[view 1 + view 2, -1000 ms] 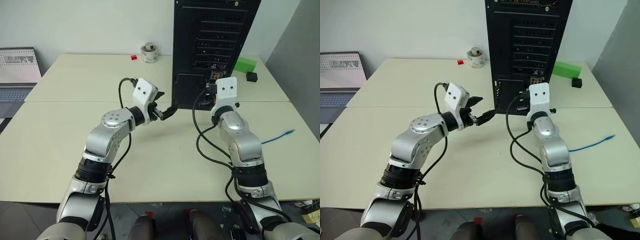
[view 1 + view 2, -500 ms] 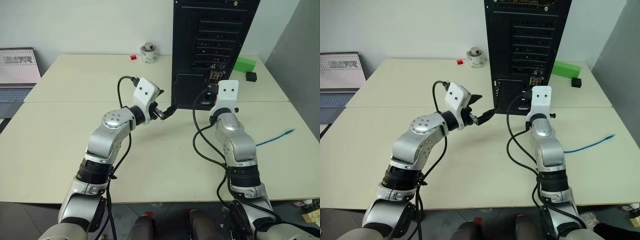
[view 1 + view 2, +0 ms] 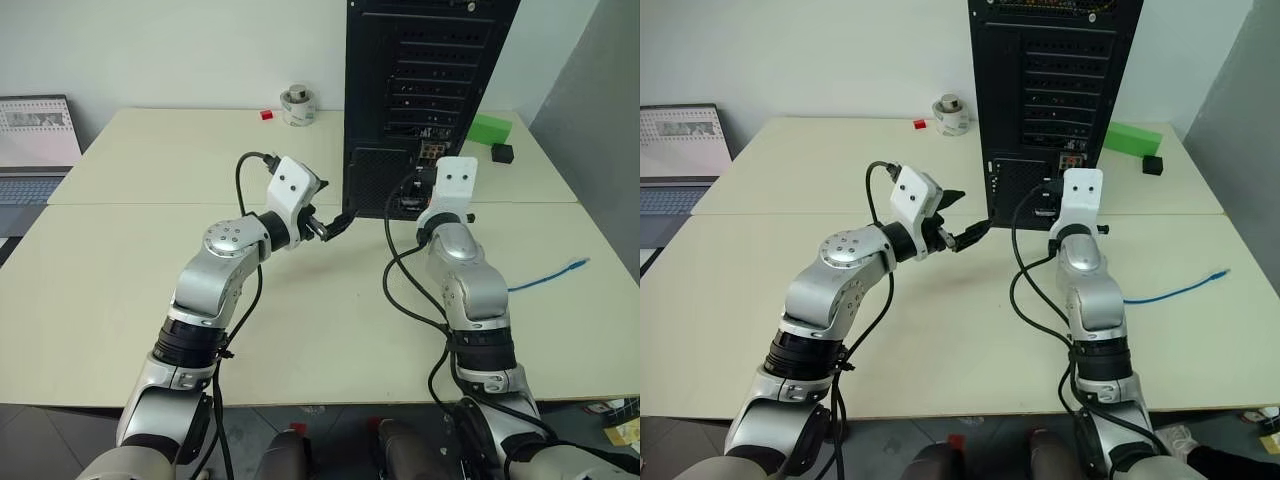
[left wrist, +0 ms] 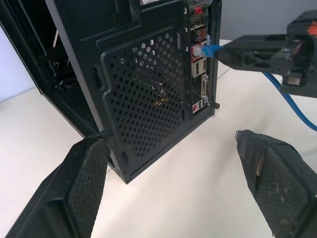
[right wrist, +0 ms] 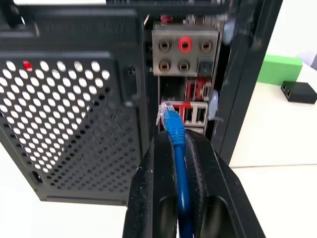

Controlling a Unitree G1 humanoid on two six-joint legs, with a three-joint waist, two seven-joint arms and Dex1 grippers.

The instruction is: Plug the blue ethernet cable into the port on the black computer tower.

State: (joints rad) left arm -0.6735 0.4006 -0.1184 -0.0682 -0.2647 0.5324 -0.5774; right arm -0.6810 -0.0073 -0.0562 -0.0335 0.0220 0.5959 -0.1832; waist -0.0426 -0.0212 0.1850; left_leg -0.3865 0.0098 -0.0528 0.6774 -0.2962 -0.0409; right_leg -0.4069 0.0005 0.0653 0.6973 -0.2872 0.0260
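While a laptop [image 3: 38, 140] is being seen at the far left edge of the pale table [image 3: 120, 270], the left gripper [image 3: 333, 222] is being held level just left of the black computer tower [image 3: 425, 90], its jaws standing wide apart and empty. A roll of tape [image 3: 298, 104] and a small red block [image 3: 267, 114] are lying further back on the table.

At the centre, the tower is standing upright with its rear facing the robot; a mesh grille is being shown low down, and a narrow strip of coloured sockets [image 5: 185, 79] is running beside it.

To the right, the right gripper [image 5: 179, 144] is being held level at that strip, its jaws clamped together on the blue ethernet cable [image 5: 176, 144] just behind the clear plug [image 5: 167, 115]. The plug is being presented at the sockets; whether it is seated cannot be told. The rest of the cable is trailing across the table to its free end [image 3: 576, 265] at the right. A green block [image 3: 490, 128] and a small black block [image 3: 503, 153] are sitting beyond.

The cable is judged light and limp, the plug small, stiff and breakable at its latch, so the grip is best kept close behind the plug.
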